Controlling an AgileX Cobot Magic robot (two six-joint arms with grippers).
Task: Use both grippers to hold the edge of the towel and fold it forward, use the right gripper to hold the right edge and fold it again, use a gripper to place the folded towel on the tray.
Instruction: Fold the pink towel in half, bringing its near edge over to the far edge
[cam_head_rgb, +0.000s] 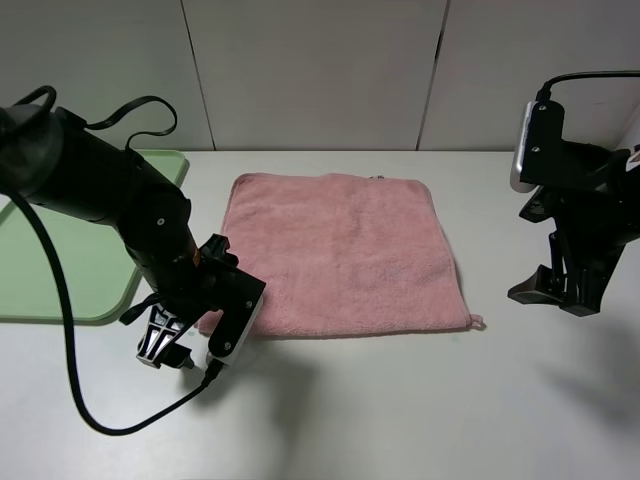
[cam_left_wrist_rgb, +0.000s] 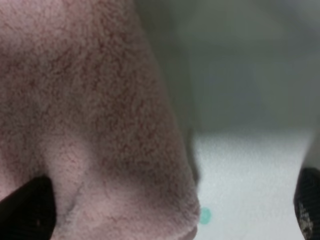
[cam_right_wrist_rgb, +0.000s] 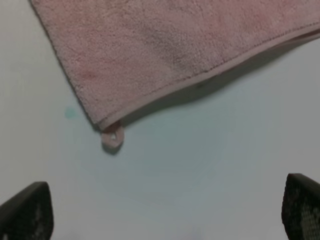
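While the towel (cam_head_rgb: 345, 255) lies flat and unfolded at the middle of the table (cam_head_rgb: 400, 420), the step in hand is judged to be the two-corner grasp that precedes the forward fold. Its near-left corner (cam_left_wrist_rgb: 182, 210) sits between the spread fingers of the left end effector (cam_head_rgb: 178, 352), which is low at the table and released, gripping nothing. The near-right corner, marked by a small loop (cam_right_wrist_rgb: 112, 139), lies ahead of the right end effector (cam_head_rgb: 560, 290). This one is likewise released and stands well apart from the towel, off to its right. The tray (cam_head_rgb: 60, 290) lies at the far left of the table.

Recommended procedure:
1. Bring the right end effector in over the loop corner and lower it until the hem lies between its fingers.
2. Clench both end effectors on the near hem only, at matching depth.
3. Raise both corners together and level, so that the fold line runs straight.
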